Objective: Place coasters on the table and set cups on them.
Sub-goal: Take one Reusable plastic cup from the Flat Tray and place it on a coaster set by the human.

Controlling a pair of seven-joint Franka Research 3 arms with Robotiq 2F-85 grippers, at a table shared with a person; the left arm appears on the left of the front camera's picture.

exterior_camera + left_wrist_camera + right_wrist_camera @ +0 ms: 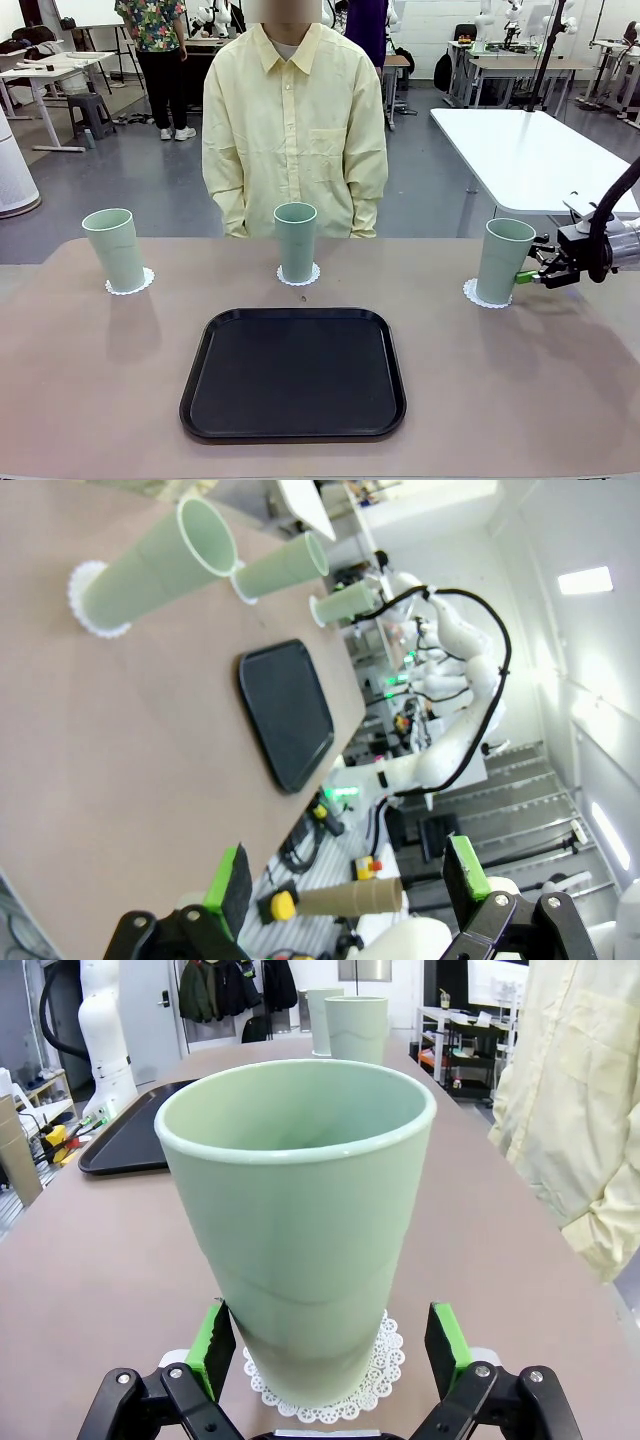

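Three pale green cups stand upright on the beige table, each on a white lacy coaster: the left cup on its coaster, the middle cup on another coaster, the right cup on the third coaster. My right gripper is open at the right cup's side. In the right wrist view that cup stands between the green pads on its coaster, with a gap on one side. My left gripper is open and holds nothing, off the table's edge.
A black tray lies at the table's front middle. A person in a pale yellow shirt stands at the far edge behind the middle cup. A white-topped table stands behind at the right. The left wrist view shows the tray and all three cups.
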